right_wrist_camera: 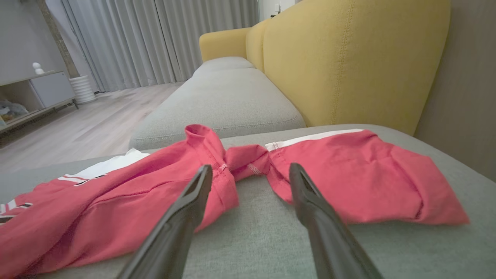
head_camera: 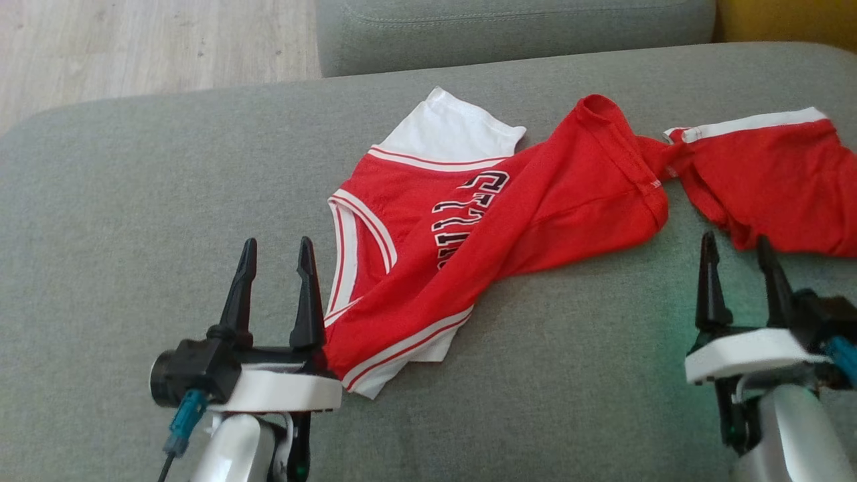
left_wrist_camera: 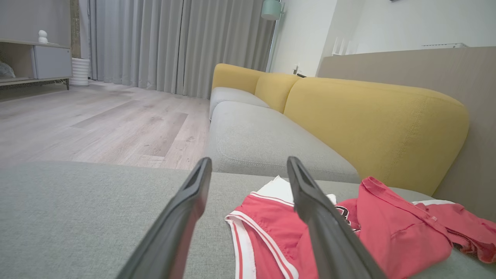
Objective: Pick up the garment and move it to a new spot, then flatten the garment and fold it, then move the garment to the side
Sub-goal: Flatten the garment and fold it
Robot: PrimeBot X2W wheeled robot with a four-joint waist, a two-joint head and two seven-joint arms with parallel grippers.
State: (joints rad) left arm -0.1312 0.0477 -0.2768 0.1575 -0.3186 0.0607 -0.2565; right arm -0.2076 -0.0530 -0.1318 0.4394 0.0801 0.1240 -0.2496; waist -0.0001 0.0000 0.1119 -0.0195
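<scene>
Right gripper (right_wrist_camera: pixel 250 167): jaws wide apart, nothing between them, fingers low over the grey cushion (right_wrist_camera: pixel 263 240). Red garment (right_wrist_camera: pixel 116 201) lies crumpled across the cushion ahead, twisted into a narrow knot right between the fingertips. Bigger lump on view-left with white fabric and striped trim at its far edge; flatter lobe on view-right with a white band along the back. Can't tell if the fingers touch the cloth. Behind: second cushion (right_wrist_camera: pixel 221 100), yellow backrest (right_wrist_camera: pixel 348 58), wood floor (right_wrist_camera: pixel 77 131), grey curtains (right_wrist_camera: pixel 155 38), cabinet (right_wrist_camera: pixel 42 89).
</scene>
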